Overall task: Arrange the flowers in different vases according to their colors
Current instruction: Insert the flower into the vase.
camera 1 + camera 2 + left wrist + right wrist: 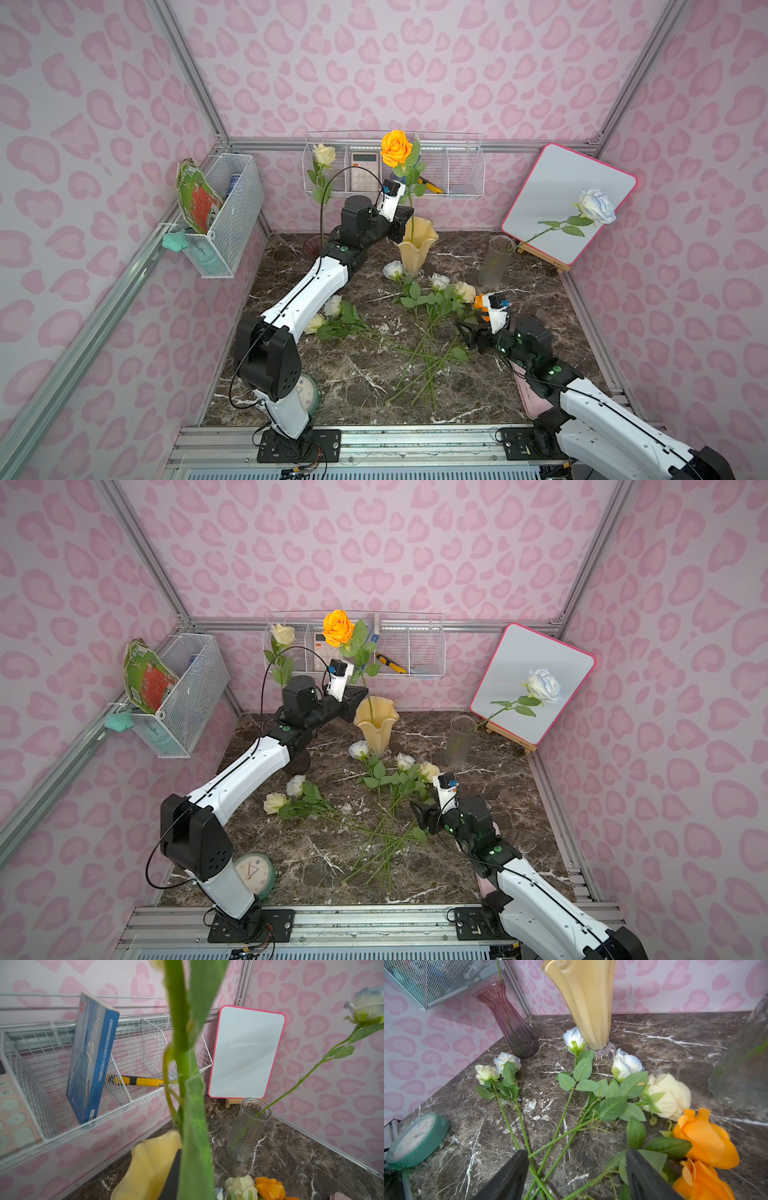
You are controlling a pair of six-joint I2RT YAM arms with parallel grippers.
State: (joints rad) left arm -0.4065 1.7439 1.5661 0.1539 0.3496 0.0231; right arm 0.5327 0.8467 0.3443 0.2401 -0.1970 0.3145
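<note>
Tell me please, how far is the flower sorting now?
Done: one cream rose stands in the purple vase, and one pale blue rose leans in the clear vase. In hand: the orange rose has its stem in the yellow vase, with the left claw beside the stem. Left: several roses lie on the table, where the right claw hovers open over the stems.

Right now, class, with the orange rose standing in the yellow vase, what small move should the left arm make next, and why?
Probably open fully and back away. The orange rose stands with its stem inside the yellow vase, and the left gripper sits beside that stem, so letting go and retreating sideways avoids dragging it out.
</note>
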